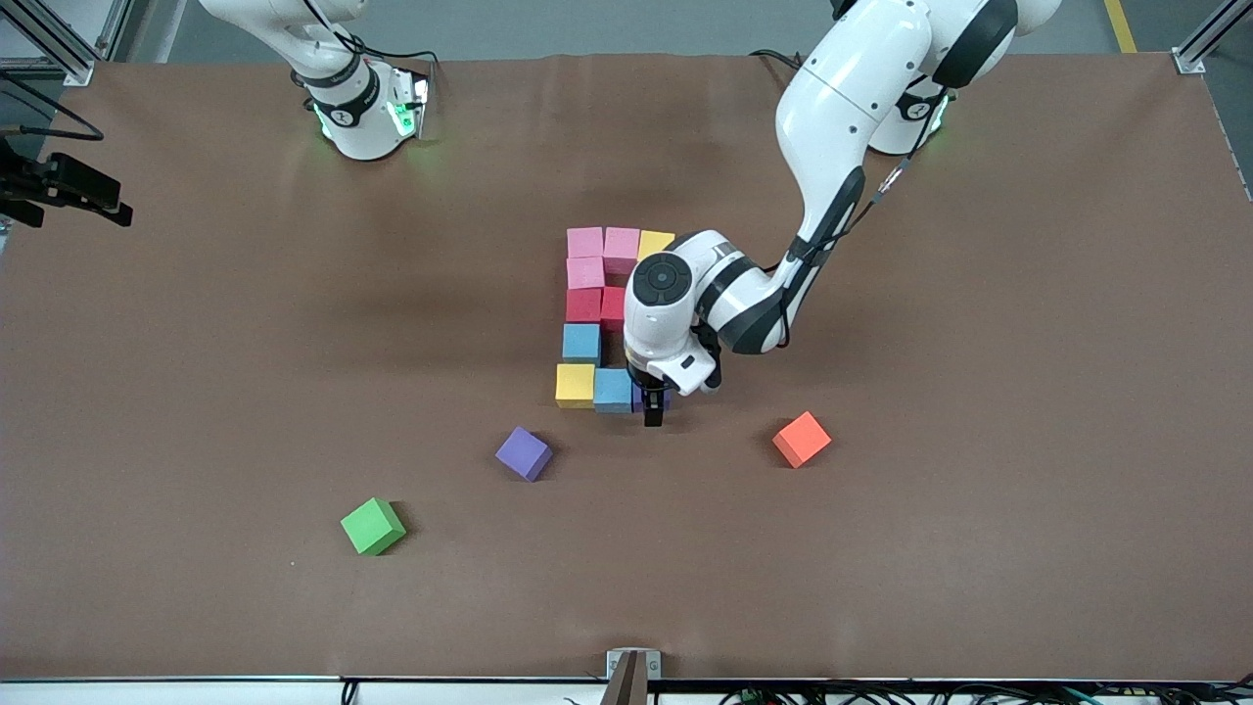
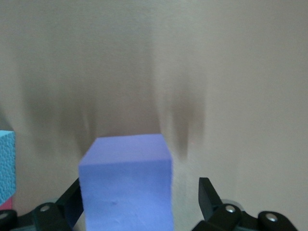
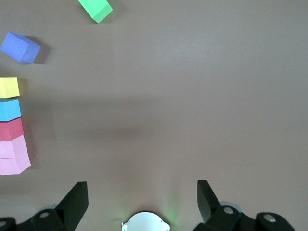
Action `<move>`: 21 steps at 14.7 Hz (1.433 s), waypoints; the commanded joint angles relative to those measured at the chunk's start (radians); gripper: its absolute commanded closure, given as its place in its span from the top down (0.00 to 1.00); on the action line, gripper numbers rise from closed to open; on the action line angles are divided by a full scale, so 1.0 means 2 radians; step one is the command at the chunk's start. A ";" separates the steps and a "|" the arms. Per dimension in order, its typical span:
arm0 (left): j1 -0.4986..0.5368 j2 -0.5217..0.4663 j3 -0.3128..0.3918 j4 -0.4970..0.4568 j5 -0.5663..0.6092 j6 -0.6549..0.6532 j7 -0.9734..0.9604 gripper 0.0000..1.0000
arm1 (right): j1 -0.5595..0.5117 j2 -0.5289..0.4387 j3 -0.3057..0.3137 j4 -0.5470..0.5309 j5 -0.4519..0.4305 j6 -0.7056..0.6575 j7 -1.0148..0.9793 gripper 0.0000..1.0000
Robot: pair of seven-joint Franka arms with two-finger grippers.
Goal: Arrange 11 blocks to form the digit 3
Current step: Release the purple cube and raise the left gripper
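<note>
Item: digit 3 (image 1: 599,318), eleven foam cubes, set mid-counter. Pinks and a yellow form the row farthest from the front camera; the nearest row runs yellow, blue, then a purple cube (image 2: 126,185) between the wide-spread fingers of the left hand (image 1: 653,411), one side apparently touching a finger. Risk: on lifting, that finger may drag the cube askew. Right hand (image 3: 142,202) is wide, empty, waiting. Spare purple (image 1: 524,453), green (image 1: 373,526) and orange (image 1: 802,439) cubes lie apart. Counter (image 1: 979,392): brown matte cloth; grey floor is seen.

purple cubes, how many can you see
2: one purple cube loose on the table, nearer the front camera than the figure; another purple cube between the left gripper's open fingers, ending the figure's nearest row.
</note>
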 commanded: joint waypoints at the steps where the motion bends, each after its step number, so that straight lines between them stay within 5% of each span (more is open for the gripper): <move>1: 0.000 -0.024 -0.001 -0.004 0.009 -0.014 0.008 1.00 | -0.002 -0.021 -0.001 -0.003 0.005 -0.013 -0.024 1.00; 13: 0.027 -0.150 -0.008 -0.105 -0.020 -0.032 0.108 1.00 | -0.002 -0.025 0.001 0.014 0.012 -0.004 -0.016 1.00; 17: 0.066 -0.204 -0.008 -0.126 -0.021 -0.080 0.269 1.00 | -0.002 -0.025 0.001 0.014 0.013 -0.009 0.001 1.00; 21: 0.116 -0.250 -0.008 -0.145 -0.039 -0.124 0.528 1.00 | -0.001 -0.024 0.001 0.014 0.014 -0.011 0.004 1.00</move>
